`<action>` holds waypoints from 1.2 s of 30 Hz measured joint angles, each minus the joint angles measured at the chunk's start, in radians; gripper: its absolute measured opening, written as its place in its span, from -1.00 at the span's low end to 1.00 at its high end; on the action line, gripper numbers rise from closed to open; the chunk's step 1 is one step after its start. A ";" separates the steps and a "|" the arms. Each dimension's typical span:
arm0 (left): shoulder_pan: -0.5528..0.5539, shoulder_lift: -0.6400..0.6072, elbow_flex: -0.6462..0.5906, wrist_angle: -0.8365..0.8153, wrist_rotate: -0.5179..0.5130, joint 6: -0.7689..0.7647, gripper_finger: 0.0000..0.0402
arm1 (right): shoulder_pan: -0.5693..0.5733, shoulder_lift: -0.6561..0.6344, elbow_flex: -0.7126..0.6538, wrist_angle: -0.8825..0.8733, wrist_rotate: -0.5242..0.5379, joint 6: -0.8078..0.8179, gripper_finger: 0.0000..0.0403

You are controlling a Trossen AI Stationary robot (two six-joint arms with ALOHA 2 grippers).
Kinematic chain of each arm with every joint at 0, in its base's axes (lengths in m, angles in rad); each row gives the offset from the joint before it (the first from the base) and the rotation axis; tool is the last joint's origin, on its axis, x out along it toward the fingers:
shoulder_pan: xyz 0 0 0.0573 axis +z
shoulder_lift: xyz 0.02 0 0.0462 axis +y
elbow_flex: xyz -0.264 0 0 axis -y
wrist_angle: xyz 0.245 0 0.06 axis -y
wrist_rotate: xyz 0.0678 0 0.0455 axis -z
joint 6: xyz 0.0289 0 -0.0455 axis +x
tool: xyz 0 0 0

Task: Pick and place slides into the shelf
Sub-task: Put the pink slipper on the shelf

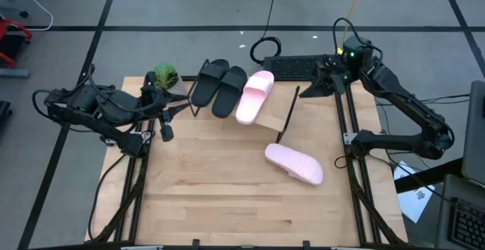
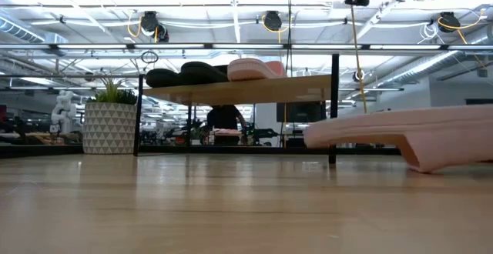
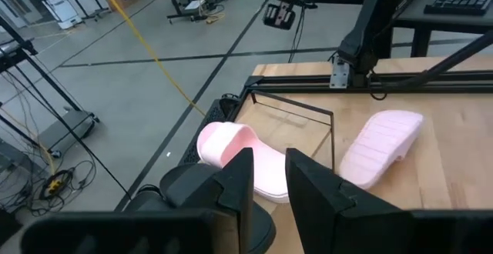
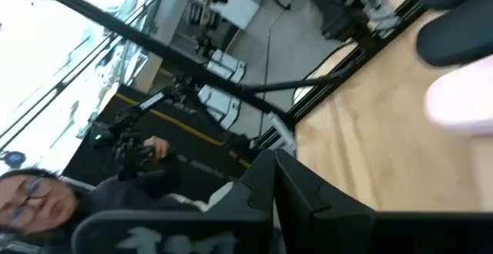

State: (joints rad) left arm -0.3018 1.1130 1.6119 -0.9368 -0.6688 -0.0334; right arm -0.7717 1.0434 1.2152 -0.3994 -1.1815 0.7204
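Lying mid-table, pink slide [image 1: 294, 164] sits well apart from left fingers [image 3: 240, 186], spread, and right fingers [image 4: 271, 178], pressed together.

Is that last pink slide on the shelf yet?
No. The pink slide lies on the tabletop, clear of the shelf.

Shelf [image 1: 284, 117]: left part taken by two black slides [image 1: 218, 85] and one pink slide [image 1: 255, 96], side by side; right part of the board bare. Second pink slide [image 1: 294, 164] lies on the table [image 1: 204, 197] in front of the shelf's right end. Plant pot [image 1: 167, 78] stands beside the shelf's left end. Table's near half open.
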 joint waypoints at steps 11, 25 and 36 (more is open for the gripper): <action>0.000 0.060 0.000 -0.004 0.102 -0.047 -0.60 | 0.101 -0.056 0.000 -0.214 0.002 0.037 -1.00; 0.033 0.394 0.000 0.004 0.125 0.172 -0.60 | 0.029 -0.120 -0.001 -0.257 0.115 -0.168 -1.00; 0.024 0.658 0.000 0.453 0.255 0.178 -0.59 | -0.080 -0.123 -0.001 -0.254 0.074 -0.303 -1.00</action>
State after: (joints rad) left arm -0.2777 1.7714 1.6123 -0.4840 -0.4138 0.1446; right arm -0.8516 0.9203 1.2140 -0.6538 -1.1078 0.4175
